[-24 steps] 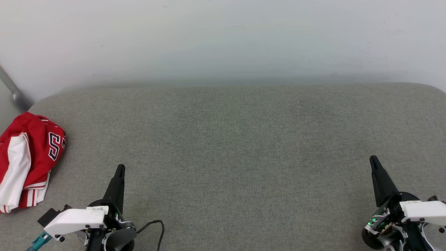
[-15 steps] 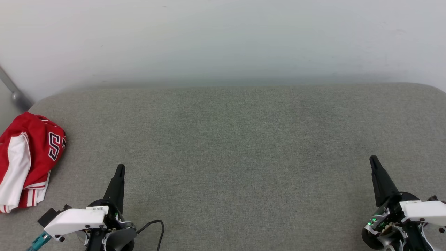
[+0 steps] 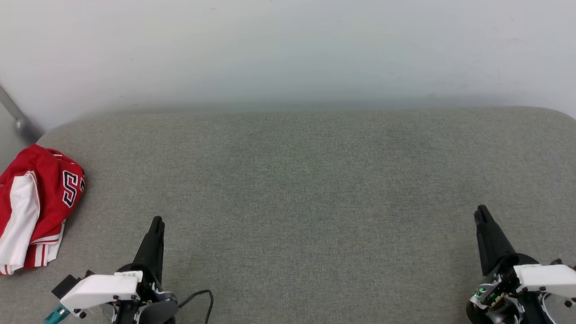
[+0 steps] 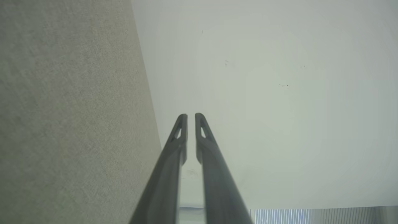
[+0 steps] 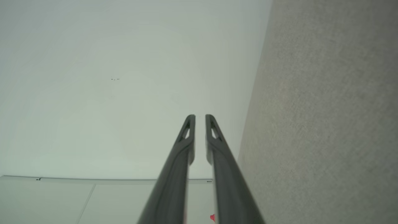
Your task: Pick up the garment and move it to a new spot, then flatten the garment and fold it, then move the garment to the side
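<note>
The garment (image 3: pixel 38 198) lies bunched in a heap at the far left edge of the grey cloth-covered worktop (image 3: pixel 315 189), with part of it running out of the head view on the left. It is red with one white short sleeve (image 3: pixel 20 216) lying along its left side. Red-and-white stripe trim (image 3: pixel 42 254) shows at its near end. A black, white-outlined digit (image 3: pixel 71 188) is visible on its right flank; a second digit is partly visible beside it. The left pincer (image 3: pixel 157 221) is clenched and grasps nothing. It hovers near the front edge, to the right of the garment and apart from it. In the left wrist view the left pincer (image 4: pixel 191 116) shows two fingers almost together with a thin slit between them. The right pincer (image 3: pixel 481 212) is likewise clenched and unloaded, well apart from the garment at the right side of the worktop. Its fingers (image 5: pixel 190 130) stand nearly together in the right wrist view. A white wall (image 3: pixel 288 54) rises behind the worktop.
</note>
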Controlling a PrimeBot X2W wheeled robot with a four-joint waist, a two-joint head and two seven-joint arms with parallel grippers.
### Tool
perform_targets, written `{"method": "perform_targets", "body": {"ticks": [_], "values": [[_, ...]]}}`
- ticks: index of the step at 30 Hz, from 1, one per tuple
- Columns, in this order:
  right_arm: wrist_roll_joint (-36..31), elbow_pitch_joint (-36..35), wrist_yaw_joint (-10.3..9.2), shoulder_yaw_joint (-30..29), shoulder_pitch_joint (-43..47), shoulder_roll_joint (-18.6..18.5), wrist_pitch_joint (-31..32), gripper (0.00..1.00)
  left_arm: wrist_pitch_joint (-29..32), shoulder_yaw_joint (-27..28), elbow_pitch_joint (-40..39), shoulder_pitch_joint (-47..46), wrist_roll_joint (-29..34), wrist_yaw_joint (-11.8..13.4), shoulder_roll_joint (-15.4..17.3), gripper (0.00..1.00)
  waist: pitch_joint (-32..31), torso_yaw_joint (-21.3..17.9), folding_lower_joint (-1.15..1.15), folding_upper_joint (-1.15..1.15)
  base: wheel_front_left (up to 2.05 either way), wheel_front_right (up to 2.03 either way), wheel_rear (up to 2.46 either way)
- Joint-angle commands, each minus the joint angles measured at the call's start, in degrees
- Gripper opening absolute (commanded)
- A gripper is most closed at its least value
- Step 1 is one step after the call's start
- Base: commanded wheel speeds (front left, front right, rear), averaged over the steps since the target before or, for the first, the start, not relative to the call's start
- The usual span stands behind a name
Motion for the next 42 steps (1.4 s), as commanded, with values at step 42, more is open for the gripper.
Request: {"method": "perform_targets", "body": {"ticks": [42], "values": [[-46.5,-11.5,-0.01,1.7,5.9,0.1,-10.1,1.00,-10.0,-6.5,-10.7,4.0,43.2,10.9,0.0,1.00,0.4,0.1,0.00,0.00,0.00,0.00,0.00]]}}
